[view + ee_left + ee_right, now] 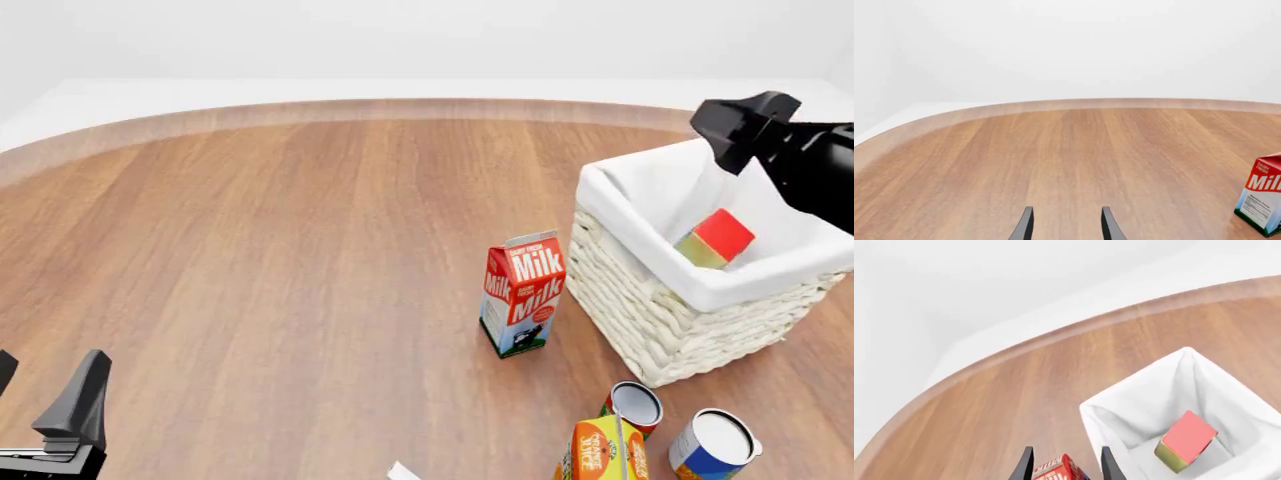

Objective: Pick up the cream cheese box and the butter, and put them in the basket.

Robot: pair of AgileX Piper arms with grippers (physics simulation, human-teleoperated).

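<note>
The butter (pixel 718 239) stands tilted on end inside the basket (pixel 663 270), leaning on the cloth lining; its plain red end faces up. In the right wrist view the butter (pixel 1185 441) lies in the basket (pixel 1141 400) below the fingers. My right gripper (pixel 731 135) hangs open and empty above the basket's far rim. A pale corner of the cream cheese box (pixel 404 471) shows at the front edge of the front view. My left gripper (pixel 47 378) sits low at the front left, open with nothing in it, its fingers (pixel 1025 225) over bare wood.
A red-white milk carton (pixel 523 293) stands just left of the basket and also shows as the milk carton (pixel 1262 200) in the left wrist view. An orange juice carton (pixel 601 452) and two cans (pixel 714 441) crowd the front right. The table's curved far edge (pixel 400 108) runs across the back.
</note>
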